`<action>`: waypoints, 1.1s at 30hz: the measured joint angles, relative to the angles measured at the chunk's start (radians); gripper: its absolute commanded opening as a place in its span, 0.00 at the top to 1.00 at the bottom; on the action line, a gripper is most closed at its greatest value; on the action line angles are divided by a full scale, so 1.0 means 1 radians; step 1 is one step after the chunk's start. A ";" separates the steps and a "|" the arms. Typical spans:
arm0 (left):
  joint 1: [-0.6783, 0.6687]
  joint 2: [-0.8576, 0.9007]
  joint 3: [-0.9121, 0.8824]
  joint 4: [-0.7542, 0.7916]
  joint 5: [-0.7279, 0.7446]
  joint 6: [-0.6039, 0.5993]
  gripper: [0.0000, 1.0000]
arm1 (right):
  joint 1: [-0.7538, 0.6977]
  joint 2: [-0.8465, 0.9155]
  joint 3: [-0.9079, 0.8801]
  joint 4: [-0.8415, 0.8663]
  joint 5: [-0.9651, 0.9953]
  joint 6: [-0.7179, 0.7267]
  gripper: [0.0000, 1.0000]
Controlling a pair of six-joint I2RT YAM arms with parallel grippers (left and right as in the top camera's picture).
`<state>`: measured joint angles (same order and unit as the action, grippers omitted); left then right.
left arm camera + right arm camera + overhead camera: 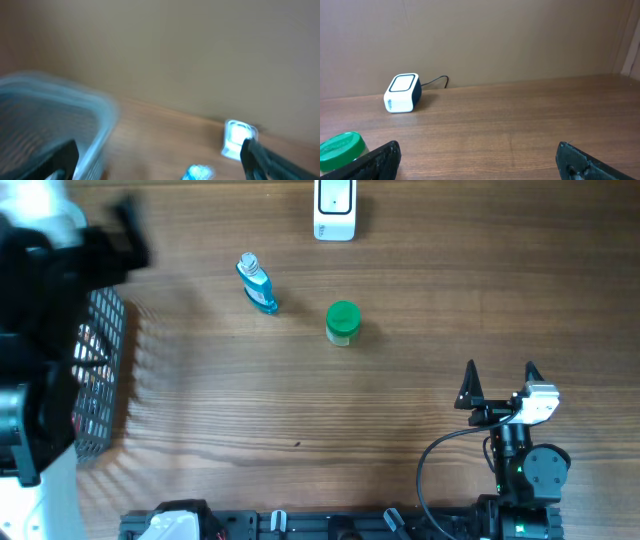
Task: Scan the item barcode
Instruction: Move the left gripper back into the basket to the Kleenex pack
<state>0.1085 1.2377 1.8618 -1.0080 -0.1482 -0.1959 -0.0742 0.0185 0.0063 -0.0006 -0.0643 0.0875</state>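
Observation:
A white barcode scanner (pixel 335 210) stands at the table's far edge; the right wrist view shows the scanner (pixel 402 92) with its cable. A blue bottle (pixel 258 284) lies left of centre, and a green-lidded jar (pixel 343 322) stands beside it. My left gripper (pixel 120 235) is blurred at the far left above the basket. In its own view the left gripper (pixel 160 167) is open and empty, with the bottle (pixel 197 173) and scanner (pixel 236 139) ahead. My right gripper (pixel 500 380) is open and empty at the near right. The jar (pixel 340 148) is at the left edge of the right gripper's (pixel 480 161) view.
A grey-blue plastic basket (pixel 100 375) holding some packets sits at the table's left edge, and its rim (pixel 102 112) fills the left of the left wrist view. A black cable (pixel 430 465) loops by the right arm's base.

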 measured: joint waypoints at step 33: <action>0.589 0.689 -0.327 0.194 -0.169 -0.843 0.00 | 0.001 0.000 0.000 0.000 0.000 0.000 0.00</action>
<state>0.6971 1.9270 1.5345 -0.8139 -0.3172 -1.0393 -0.0731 0.0185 0.0063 -0.0006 -0.0639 0.0875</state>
